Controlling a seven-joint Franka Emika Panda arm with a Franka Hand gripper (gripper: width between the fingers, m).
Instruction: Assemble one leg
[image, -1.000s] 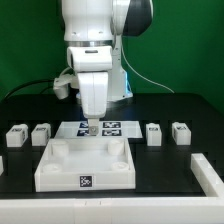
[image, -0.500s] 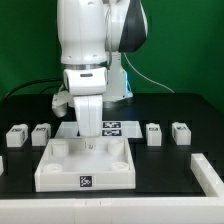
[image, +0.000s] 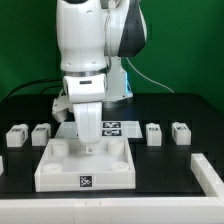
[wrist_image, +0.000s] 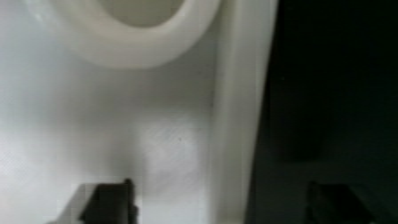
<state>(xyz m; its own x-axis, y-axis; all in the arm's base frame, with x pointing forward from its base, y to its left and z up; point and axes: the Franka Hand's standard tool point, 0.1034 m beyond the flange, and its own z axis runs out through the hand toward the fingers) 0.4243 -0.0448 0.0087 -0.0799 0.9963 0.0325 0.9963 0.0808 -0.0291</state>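
The tool (image: 88, 148) hangs low inside the white square tray-like piece (image: 60, 178), near its rear rim. In the wrist view its fingers (wrist_image: 107, 203) stand wide apart and hold nothing, with white surface and black bench between them. The four legs sit untouched on the black bench (image: 150, 195): two (image: 16, 135) (image: 41, 133) on the exterior view's left of the tray-like piece and two (image: 154, 133) (image: 180, 132) on its right. The marker board (image: 115, 127) lies behind.

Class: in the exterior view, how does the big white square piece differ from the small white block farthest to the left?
The square piece is far larger than the block. The square piece is a tray with a raised rim; the block is compact. The gripper hangs over the square piece; the block sits apart. Both are white, on the black table.
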